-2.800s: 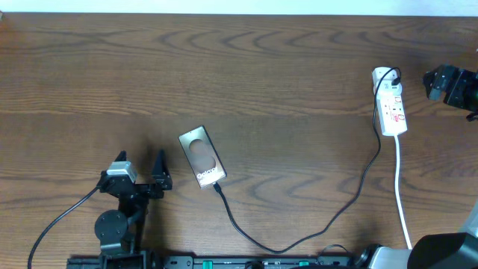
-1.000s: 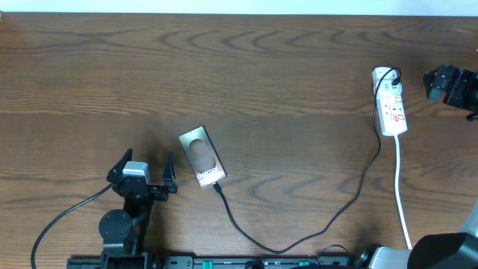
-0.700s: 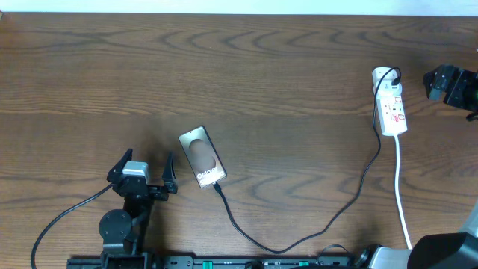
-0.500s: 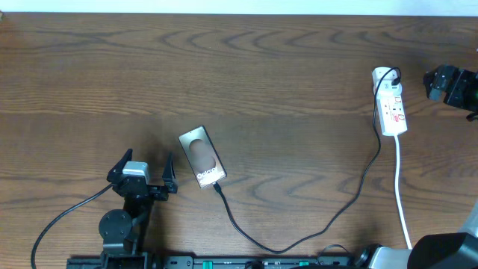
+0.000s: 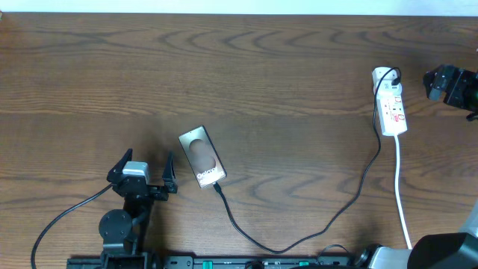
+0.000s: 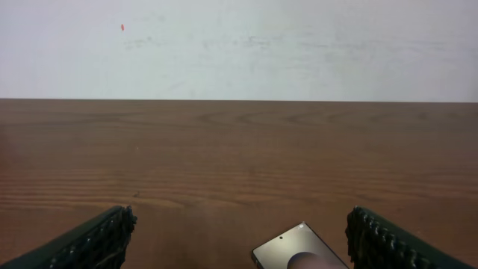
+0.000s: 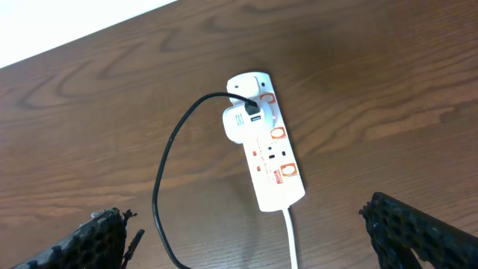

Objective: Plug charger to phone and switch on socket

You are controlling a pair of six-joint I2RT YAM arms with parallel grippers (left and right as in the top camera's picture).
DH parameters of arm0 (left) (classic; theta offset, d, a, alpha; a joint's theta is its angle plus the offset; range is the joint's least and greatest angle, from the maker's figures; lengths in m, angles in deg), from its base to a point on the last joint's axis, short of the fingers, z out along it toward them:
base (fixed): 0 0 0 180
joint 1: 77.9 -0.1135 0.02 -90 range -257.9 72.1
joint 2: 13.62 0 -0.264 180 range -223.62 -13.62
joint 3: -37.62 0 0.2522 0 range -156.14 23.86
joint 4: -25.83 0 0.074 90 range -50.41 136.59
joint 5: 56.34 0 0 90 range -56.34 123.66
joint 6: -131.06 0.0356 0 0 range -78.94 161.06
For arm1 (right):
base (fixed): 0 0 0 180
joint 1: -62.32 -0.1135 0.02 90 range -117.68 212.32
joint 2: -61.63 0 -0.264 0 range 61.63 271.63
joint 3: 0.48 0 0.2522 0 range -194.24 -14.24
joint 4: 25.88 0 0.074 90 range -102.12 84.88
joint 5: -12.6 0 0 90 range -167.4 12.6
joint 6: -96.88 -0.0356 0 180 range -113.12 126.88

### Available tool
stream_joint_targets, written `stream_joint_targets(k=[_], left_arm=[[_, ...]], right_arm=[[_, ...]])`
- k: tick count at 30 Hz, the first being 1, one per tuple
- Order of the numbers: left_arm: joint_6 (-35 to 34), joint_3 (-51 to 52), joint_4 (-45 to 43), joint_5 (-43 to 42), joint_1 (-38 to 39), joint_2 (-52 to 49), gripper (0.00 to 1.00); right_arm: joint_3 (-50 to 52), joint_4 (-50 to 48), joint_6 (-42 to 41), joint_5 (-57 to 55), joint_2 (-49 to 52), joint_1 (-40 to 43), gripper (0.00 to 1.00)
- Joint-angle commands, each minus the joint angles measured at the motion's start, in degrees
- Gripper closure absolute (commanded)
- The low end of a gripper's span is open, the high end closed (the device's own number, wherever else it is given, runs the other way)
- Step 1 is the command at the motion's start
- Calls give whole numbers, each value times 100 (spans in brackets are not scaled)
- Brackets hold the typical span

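The phone [image 5: 202,157] lies face up left of the table's middle, its lettered end toward the near edge. The charger [image 5: 299,240], a thin black cable, touches that end with its tip, loops along the near edge and rises to the socket [image 5: 391,104], a white strip at the right. My left gripper [image 5: 142,169] is open and empty just left of the phone. Its view shows the phone's corner [image 6: 299,251] between the fingers [image 6: 89,243]. My right gripper [image 5: 442,82] is open and empty, right of the socket [image 7: 265,149]. The charger [image 7: 166,172] is plugged into an adapter on it.
The socket's white cord [image 5: 402,194] runs from the strip to the near edge, and also shows in the right wrist view [image 7: 290,239]. A thick black robot cable [image 5: 60,220] trails from the left arm. The table's far edge meets a white wall [image 6: 239,45].
Since 2.8 s ago my left gripper has moved slightly right. Nothing has moved in the last second.
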Motion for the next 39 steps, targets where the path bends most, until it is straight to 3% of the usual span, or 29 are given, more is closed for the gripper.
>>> stream_joint_targets(k=[1,6,12,29,39], left_arm=[[-22,50,271,-55,26,35,8],[-22,50,271,-52,26,35,8],[-22,50,273,-52,26,35,8],[-22,50,273,-52,26,35,8],[-22,50,271,-55,26,35,8]], right_arm=[[-42,-24,9,7,-175,-20,1],[122,-345,7,103,-575,-184,1],[1156,-1480,9,72,-1388,-745,1],[6599,-6763,267,70,-4846,-2459,1],[8926,-8564,-234,90,-6544,-2514,1]])
